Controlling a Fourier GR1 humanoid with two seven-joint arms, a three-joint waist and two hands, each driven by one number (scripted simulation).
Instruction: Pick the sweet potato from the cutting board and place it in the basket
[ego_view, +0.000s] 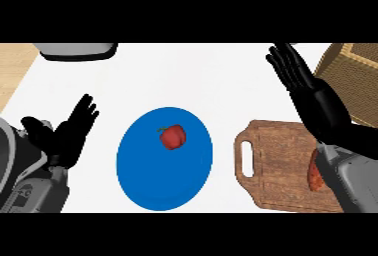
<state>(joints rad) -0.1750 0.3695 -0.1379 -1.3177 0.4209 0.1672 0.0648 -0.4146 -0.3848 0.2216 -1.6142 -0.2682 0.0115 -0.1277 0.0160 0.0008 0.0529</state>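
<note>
The sweet potato (315, 172), reddish brown, lies on the wooden cutting board (278, 165) at the lower right, mostly hidden under my right forearm. My right hand (295, 67) is open with fingers straight, raised above the counter beyond the board and just left of the wicker basket (353, 70) at the upper right. It holds nothing. My left hand (70, 130) rests open at the left edge, fingers up.
A blue plate (140, 170) sits in the middle of the white counter with a red bell pepper (173, 137) on it. A grey rounded object (77, 50) is at the top left. Wood surface shows at the far left.
</note>
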